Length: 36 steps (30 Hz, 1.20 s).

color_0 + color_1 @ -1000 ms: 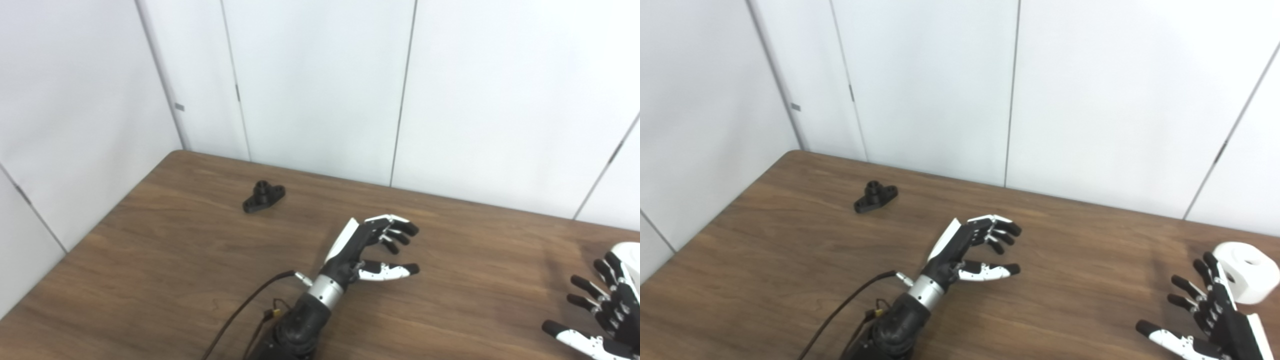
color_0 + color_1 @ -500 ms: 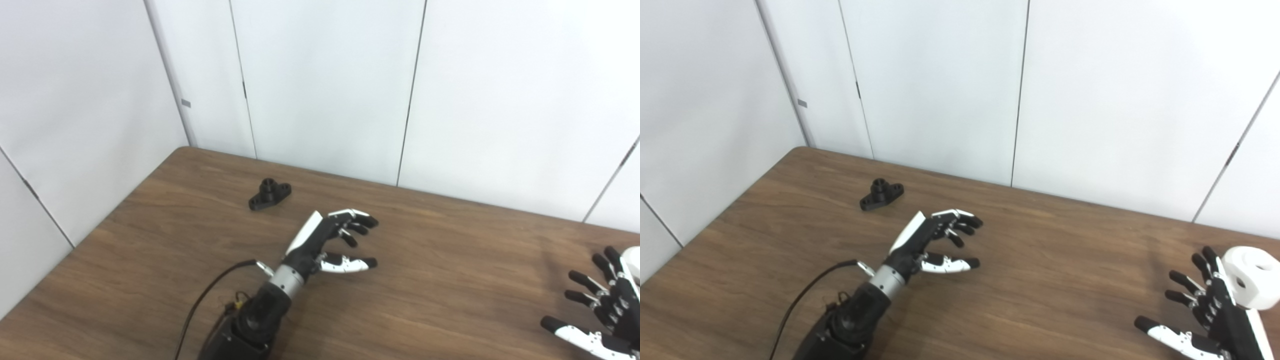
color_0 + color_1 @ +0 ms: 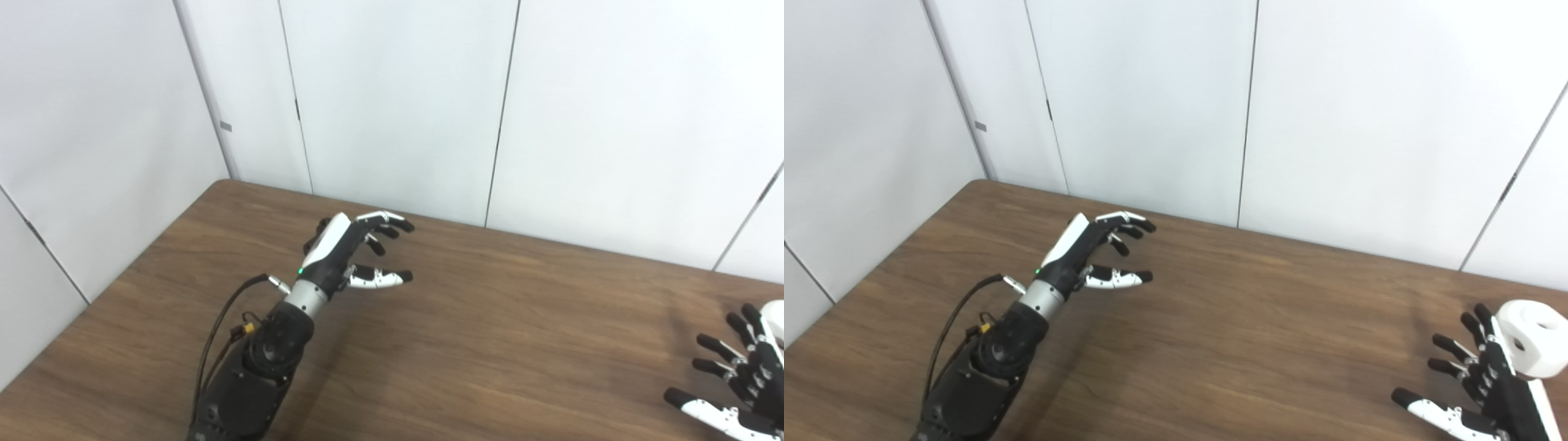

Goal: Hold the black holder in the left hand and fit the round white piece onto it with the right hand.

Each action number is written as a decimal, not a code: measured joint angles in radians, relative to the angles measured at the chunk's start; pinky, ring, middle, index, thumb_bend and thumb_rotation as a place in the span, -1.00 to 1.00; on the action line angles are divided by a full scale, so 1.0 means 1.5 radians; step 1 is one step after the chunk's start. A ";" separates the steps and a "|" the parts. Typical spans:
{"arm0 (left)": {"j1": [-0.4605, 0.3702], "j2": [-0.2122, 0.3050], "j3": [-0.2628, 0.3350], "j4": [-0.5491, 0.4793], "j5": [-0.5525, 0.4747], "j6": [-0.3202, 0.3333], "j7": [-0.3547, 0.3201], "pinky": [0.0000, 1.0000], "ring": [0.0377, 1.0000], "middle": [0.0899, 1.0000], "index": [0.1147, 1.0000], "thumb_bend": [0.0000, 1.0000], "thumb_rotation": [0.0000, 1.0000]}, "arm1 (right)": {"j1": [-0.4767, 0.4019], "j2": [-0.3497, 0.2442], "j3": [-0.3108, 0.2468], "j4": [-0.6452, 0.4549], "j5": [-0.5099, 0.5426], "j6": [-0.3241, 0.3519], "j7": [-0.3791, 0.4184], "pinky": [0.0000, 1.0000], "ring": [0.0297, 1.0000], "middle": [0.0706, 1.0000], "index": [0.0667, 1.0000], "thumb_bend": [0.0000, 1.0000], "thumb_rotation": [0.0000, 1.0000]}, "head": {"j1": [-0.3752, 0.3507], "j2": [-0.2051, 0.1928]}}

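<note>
My left hand (image 3: 352, 252) hovers open over the far left part of the brown table (image 3: 502, 331), fingers curled and apart from the thumb, holding nothing. It covers the spot where the black holder lies; only a dark sliver of the holder (image 3: 319, 228) peeks out at the hand's left edge. In the right eye view the holder is fully hidden behind the left hand (image 3: 1090, 252). The round white piece (image 3: 1530, 338), a thick ring with a centre hole, rests at the table's right side. My right hand (image 3: 1476, 392) lies open beside it, fingertips close to its left side.
White wall panels (image 3: 398, 104) stand just behind the table's far edge and along its left side. A black cable (image 3: 217, 331) loops off my left forearm. Bare wood lies between the two hands.
My left hand has moved up and to the left across the table, reaching the black holder and covering it. The right hand and white piece stayed put. The camera shifted slightly early on.
</note>
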 measured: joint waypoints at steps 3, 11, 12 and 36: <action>-0.007 0.007 0.015 -0.009 0.013 0.025 0.001 0.22 0.51 0.61 0.32 0.44 -1.00 | 0.000 0.000 0.000 0.000 0.000 0.000 0.000 0.40 0.66 0.94 1.00 0.41 -0.91 | 0.000 0.000; -0.024 0.033 0.044 -0.020 0.073 0.076 0.046 0.50 0.79 0.78 0.43 0.50 -0.94 | 0.000 -0.001 0.001 0.001 -0.001 -0.001 0.000 0.38 0.65 0.94 1.00 0.40 -0.88 | 0.002 0.002; -0.025 0.038 0.046 -0.021 0.078 0.080 0.049 0.53 0.82 0.79 0.44 0.51 -0.92 | 0.000 -0.001 0.000 0.001 -0.001 -0.001 0.000 0.38 0.65 0.94 1.00 0.40 -0.89 | 0.002 0.002; -0.056 0.093 0.045 0.042 0.194 0.207 0.096 0.97 1.00 1.00 0.52 0.84 -0.33 | 0.001 -0.002 -0.001 0.000 0.000 -0.001 0.000 0.35 0.65 0.94 1.00 0.38 -0.81 | 0.004 0.012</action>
